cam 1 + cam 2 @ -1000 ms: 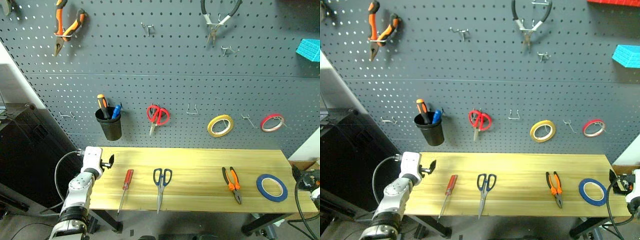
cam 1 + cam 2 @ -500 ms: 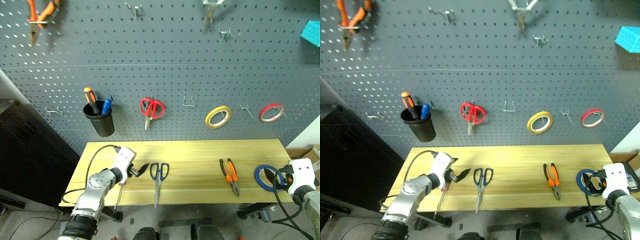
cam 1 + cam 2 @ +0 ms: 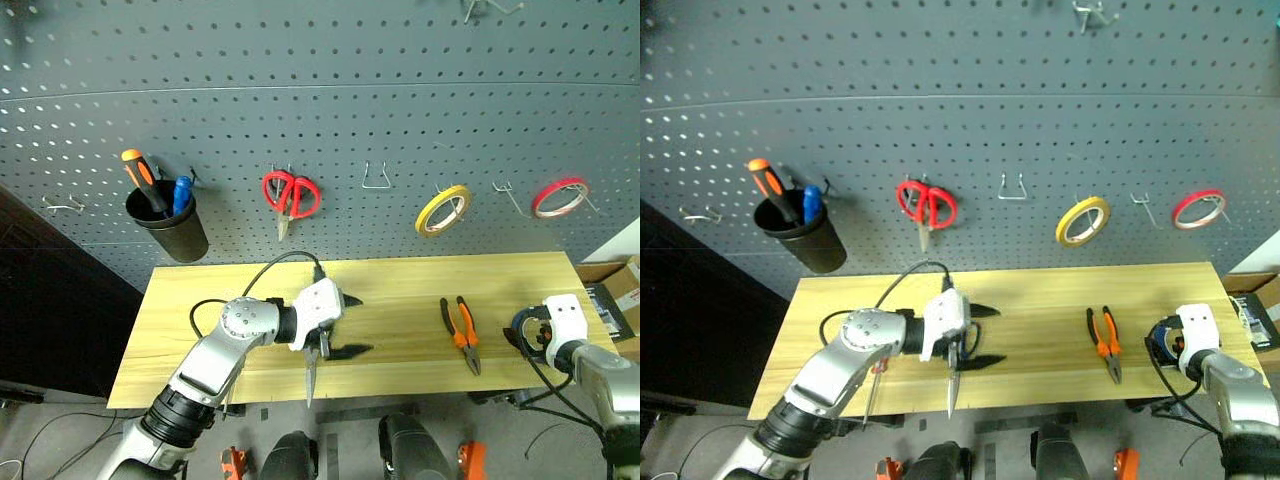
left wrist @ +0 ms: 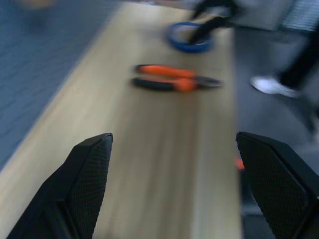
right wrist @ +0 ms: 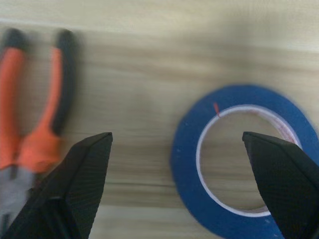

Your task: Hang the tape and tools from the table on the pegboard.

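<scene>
The blue tape lies flat at the right end of the table, and my right gripper hovers open just over it. To its left lie the orange-and-black pliers. My left gripper points right, open and empty, above the middle of the table. Under it lie the scissors; their blade sticks out toward the front edge and the loops are hidden. The red-handled screwdriver lies left of them, partly under my left arm. The pegboard rises behind the table.
Hanging on the pegboard are a black cup with an orange-handled screwdriver, red scissors, a yellow tape ring and a red tape ring. Bare hooks sit between them. A cardboard box stands past the table's right end.
The head view has tilted down. My left gripper swept right from the table's left end to over the scissors, turning to point right. My right gripper came in over the blue tape.
</scene>
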Robot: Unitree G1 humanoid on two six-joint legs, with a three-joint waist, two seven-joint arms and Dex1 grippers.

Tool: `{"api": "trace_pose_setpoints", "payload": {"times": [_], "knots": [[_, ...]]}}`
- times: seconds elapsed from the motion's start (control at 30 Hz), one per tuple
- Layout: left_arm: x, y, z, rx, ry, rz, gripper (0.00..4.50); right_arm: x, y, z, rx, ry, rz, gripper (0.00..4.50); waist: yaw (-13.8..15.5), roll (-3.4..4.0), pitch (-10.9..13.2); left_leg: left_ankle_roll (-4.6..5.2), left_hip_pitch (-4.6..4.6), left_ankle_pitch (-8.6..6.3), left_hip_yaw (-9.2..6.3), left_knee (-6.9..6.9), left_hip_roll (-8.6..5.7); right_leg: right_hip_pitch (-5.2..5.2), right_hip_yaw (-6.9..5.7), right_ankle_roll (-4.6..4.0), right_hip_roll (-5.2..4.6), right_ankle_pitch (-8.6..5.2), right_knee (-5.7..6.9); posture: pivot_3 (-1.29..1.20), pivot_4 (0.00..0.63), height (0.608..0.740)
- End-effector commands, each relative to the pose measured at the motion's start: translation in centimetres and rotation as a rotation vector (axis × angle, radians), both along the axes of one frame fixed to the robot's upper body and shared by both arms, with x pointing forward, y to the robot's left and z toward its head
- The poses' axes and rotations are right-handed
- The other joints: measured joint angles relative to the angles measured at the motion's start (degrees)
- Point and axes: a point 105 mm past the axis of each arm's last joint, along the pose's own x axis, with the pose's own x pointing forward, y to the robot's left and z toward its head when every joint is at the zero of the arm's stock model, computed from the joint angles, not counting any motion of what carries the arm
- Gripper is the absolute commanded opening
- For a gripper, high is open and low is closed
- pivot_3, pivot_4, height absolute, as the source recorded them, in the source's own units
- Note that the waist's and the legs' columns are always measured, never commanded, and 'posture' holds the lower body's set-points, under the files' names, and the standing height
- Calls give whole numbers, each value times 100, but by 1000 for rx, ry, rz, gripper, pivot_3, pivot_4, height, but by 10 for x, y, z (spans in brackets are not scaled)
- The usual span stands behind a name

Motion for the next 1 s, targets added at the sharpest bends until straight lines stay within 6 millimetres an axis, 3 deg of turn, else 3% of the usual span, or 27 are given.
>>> {"api": "trace_pose_setpoints", "payload": {"times": [0.03, 0.2, 0.6, 0.67, 0.73, 0.83, 1.0], "knots": [[-9, -8, 8, 22, -83, -90, 4196, 2, -20, -6, -11, 42, -63, 4500, 7, -3, 19, 1, -3, -1, -5, 0, 1, -1, 0, 0, 0, 0, 1, -35, 284, 740], [-15, -14, 12, 19, -123, -122, 4196, 11, -22, -15, 45, 100, -73, 4500, 10, -16, 49, 3, -14, -1, -11, 4, 2, -4, 0, 0, 1, 0, 0, -5, 278, 740], [-13, -27, 16, -21, -137, -140, 4222, 10, -12, -32, 134, 197, -71, 738, 83, -47, 38, -2, -21, 1, -19, 16, 0, -3, -5, 10, 1, 7, -4, -6, 236, 740], [-16, -29, 17, -41, -134, -148, 4222, 12, -14, -30, 97, 175, -69, 687, 86, -55, 28, -11, -21, 7, -18, 16, 0, -3, -5, 11, 0, 7, -4, -19, 223, 740], [-16, -28, 18, -61, -139, -138, 4222, 14, -14, -21, 59, 129, -47, 687, 93, -54, 26, -19, -21, 11, -17, 16, 1, -3, -4, 11, 0, 7, -5, -23, 216, 740], [-11, -24, 19, -78, -160, -105, 4222, 12, -7, 7, -17, 12, 7, 687, 149, -28, 12, -22, -41, 12, -24, 15, 1, -23, -4, 12, -2, 7, -4, -38, 209, 740], [-6, -29, 27, -158, -169, -62, 4222, -9, 13, 69, -281, -221, 29, 686, 166, 21, -16, -32, -128, 18, -20, 28, -6, -110, -5, 16, -7, 11, 13, -69, 209, 740]]}}
